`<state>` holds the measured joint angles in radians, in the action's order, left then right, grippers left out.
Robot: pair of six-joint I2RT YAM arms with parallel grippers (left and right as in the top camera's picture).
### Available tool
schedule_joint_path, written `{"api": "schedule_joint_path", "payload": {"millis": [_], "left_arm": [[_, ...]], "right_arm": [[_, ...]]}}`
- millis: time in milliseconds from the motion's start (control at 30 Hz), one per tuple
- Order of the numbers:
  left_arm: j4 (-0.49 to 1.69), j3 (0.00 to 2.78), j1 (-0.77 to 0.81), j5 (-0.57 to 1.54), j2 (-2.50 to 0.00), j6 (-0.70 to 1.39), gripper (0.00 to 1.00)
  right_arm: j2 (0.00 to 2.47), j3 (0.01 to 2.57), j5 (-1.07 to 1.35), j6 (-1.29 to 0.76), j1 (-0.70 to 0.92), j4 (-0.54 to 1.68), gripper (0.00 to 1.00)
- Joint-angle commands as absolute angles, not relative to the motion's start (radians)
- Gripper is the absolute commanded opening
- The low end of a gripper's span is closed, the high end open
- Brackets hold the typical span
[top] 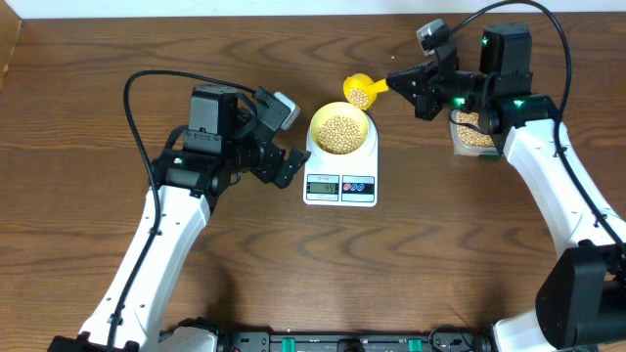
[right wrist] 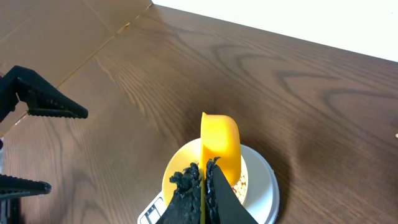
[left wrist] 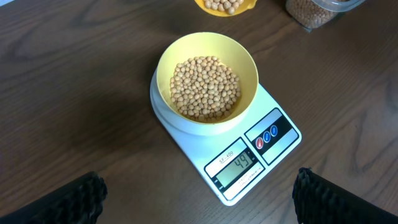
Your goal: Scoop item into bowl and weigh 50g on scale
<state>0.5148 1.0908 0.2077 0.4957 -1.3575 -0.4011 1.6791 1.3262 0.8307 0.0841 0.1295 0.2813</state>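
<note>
Many tan beans [left wrist: 205, 87] are filling the yellow bowl [left wrist: 247, 62] on the scale [left wrist: 198, 155]; right hand [right wrist: 202, 180] pinching a scoop [right wrist: 221, 140], left hand [top: 290, 166] gaping.

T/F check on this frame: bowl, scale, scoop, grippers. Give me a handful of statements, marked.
1. The bowl sits on the scale. True.
2. The bowl is empty. False: it holds beans.
3. The yellow scoop also carries beans. True.
4. The left gripper holds the yellow scoop. False: it is open and empty. The right gripper is shut on the scoop's handle.
</note>
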Motion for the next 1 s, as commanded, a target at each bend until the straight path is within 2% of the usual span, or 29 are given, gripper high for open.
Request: {"api": "schedule_joint_path", "payload": {"millis": [0,567,967], "left_arm": [[0.514,1.097,0.209,0.505,-1.345,-0.418,0.98],[0.514,1.097,0.209,0.505,-1.345,-0.418,0.98],[0.514,1.097,0.209,0.505,-1.345,-0.418,0.98]], "right_arm": [[1.683,1.327,0.818,0.09,0.137,0.284,0.01],[1.684,1.327,0.891,0.114,0.139,0.288,0.01],[1.683,1.327,0.828,0.113,0.139,0.288,0.01]]}}
